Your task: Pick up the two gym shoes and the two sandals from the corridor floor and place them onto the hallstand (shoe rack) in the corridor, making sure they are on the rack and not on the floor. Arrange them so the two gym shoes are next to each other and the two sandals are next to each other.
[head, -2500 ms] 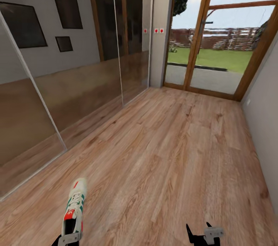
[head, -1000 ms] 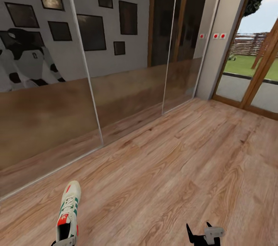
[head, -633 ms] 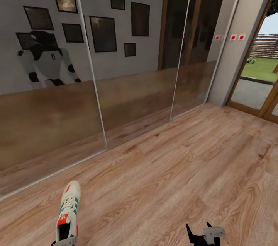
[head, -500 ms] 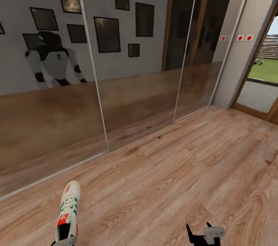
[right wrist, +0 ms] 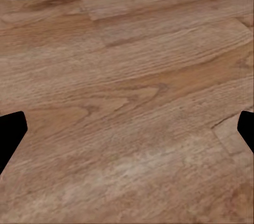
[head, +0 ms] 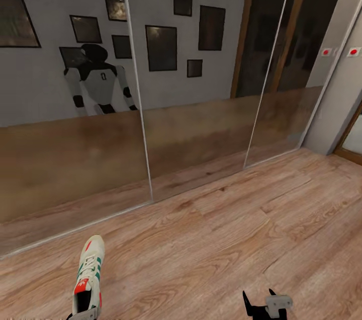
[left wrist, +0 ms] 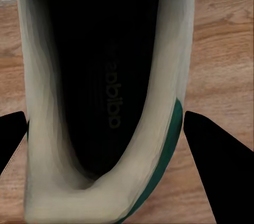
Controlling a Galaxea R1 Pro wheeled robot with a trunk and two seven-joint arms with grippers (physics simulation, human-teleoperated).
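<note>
The gym shoe (head: 90, 274) sits at 7 o'clock in the head view, toe pointing to 12 o'clock, heel at the lower edge. It is off-white with green side stripes and red-orange accents. The left claw (left wrist: 114, 145) holds it: in the left wrist view the two dark fingers (left wrist: 217, 166) flank the heel end, and the dark insole faces the camera. Whether the fingers press on the shoe walls cannot be told exactly, but the shoe is carried above the corridor floor (head: 226, 249).

The right claw (head: 261, 306) is at 5 o'clock in the head view, empty, its fingers spread wide; in the right wrist view (right wrist: 127, 129) only plank flooring lies between the fingertips.

Mirrored sliding panels (head: 201, 108) run from 9 to 2 o'clock, reflecting the robot (head: 98, 81) and dark picture frames (head: 161, 48).
</note>
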